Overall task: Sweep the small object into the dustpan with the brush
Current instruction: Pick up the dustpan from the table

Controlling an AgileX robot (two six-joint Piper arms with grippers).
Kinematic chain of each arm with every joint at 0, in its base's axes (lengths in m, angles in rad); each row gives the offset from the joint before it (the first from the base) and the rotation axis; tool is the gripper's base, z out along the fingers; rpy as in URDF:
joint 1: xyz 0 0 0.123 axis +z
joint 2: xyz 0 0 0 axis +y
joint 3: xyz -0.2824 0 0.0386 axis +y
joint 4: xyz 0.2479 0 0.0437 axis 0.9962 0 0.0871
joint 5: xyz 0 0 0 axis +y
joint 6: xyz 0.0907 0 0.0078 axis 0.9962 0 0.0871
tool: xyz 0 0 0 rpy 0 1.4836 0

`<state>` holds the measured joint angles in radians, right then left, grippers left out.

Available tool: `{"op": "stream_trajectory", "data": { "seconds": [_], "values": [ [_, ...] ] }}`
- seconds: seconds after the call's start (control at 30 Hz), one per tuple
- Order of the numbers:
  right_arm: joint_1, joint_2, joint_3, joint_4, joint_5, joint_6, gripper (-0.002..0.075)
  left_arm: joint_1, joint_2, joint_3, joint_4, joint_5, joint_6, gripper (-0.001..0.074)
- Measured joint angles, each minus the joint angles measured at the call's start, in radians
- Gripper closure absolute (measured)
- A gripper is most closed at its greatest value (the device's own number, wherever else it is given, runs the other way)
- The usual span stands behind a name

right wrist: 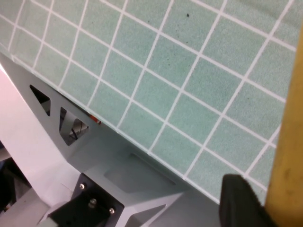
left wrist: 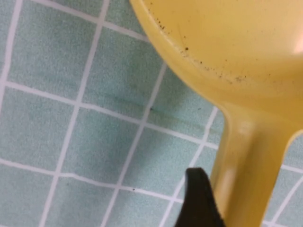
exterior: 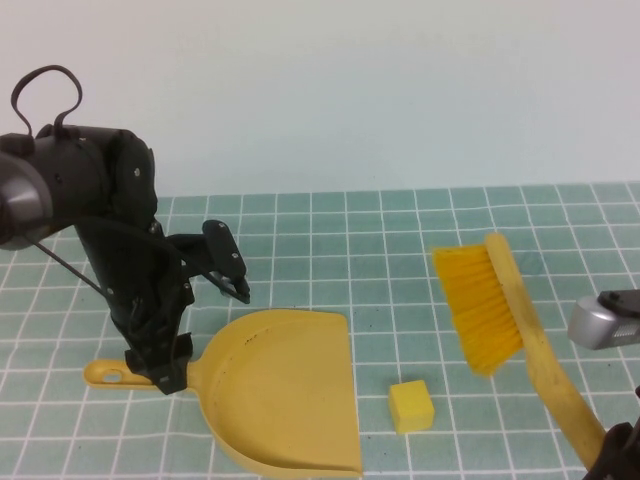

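The mustard-yellow dustpan (exterior: 285, 385) lies on the checked mat at front left, scoop mouth facing right. My left gripper (exterior: 165, 368) is shut on its handle (left wrist: 248, 161), near the scoop. The small pale-yellow cube (exterior: 411, 405) sits on the mat just right of the scoop's open edge. The brush (exterior: 495, 310) hangs tilted above the mat to the cube's right, its bright-yellow bristles (exterior: 478, 305) pointing left and down, clear of the cube. My right gripper (exterior: 612, 455) is shut on the brush's tan handle (right wrist: 289, 142) at the front right corner.
The green checked mat (exterior: 380, 230) covers the table. A grey metal part (exterior: 600, 322) shows at the right edge. The right wrist view shows the mat's edge and a grey frame (right wrist: 109, 161) beyond it.
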<state>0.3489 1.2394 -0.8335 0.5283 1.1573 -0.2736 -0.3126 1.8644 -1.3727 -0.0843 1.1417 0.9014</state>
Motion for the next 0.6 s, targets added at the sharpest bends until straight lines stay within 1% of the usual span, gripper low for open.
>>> {"op": "stream_trajectory", "data": {
  "seconds": [0.07, 0.13, 0.27, 0.4, 0.6],
  "values": [
    [0.0, 0.0, 0.0, 0.0, 0.0, 0.0, 0.0564, 0.0, 0.0, 0.0, 0.0, -0.011, -0.028, 0.029],
    [0.0, 0.0, 0.0, -0.001, 0.0, 0.0, 0.0564, 0.0, 0.0, 0.0, 0.004, -0.024, -0.044, 0.0251],
    [0.0, 0.0, 0.0, -0.001, 0.0, 0.0, 0.0564, 0.0, 0.0, 0.0, 0.004, -0.022, 0.007, 0.0175],
    [0.0, 0.0, 0.0, -0.004, 0.0, 0.0, 0.0564, 0.0, 0.0, 0.021, 0.008, -0.001, 0.125, 0.0157],
    [0.0, 0.0, 0.0, -0.019, 0.0, 0.0, 0.0564, 0.0, 0.038, 0.045, 0.066, -0.02, 0.124, 0.0156]
  ]
}}
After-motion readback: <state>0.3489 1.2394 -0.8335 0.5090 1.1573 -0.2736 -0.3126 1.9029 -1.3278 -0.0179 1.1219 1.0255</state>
